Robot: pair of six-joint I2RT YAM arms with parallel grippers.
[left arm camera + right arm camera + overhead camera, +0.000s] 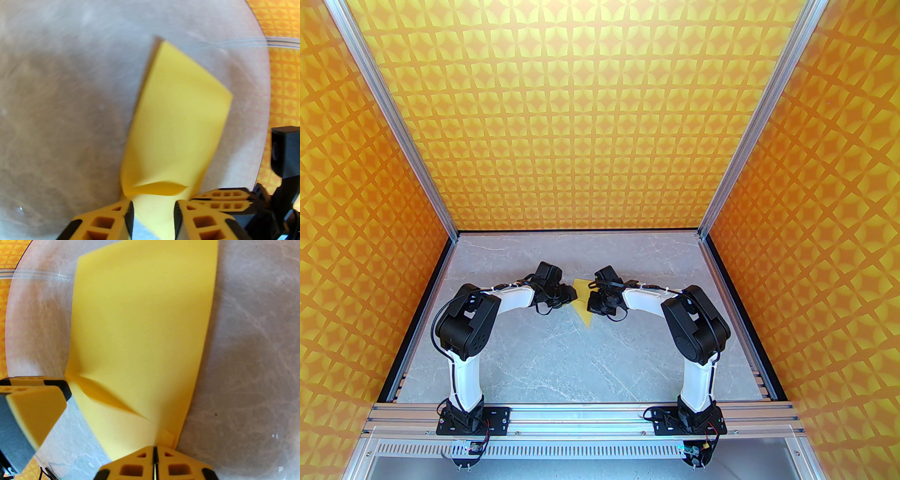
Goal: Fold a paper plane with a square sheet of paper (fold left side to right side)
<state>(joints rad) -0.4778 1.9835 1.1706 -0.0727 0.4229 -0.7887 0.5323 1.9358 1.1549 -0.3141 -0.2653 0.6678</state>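
Observation:
The square sheet of paper (584, 310) is plain yellow and lies mid-table between both arms. It is folded to a narrow shape with one sharp point toward the near edge. My left gripper (153, 211) stands open at its left edge, and a curled flap of the paper (173, 121) runs through the gap between its fingers. My right gripper (154, 458) is shut on the paper's (140, 333) right edge, with the thin sheet pinched between its pads. In the top view the left gripper (572, 294) and right gripper (593, 300) face each other across the sheet.
The grey marble tabletop (543, 356) surrounds the paper. Orange-yellow star-patterned walls (590, 117) close the back and both sides. The left gripper's fingers (35, 404) sit close beside the right gripper, and the right gripper's fingers (222, 199) nearly touch the left one.

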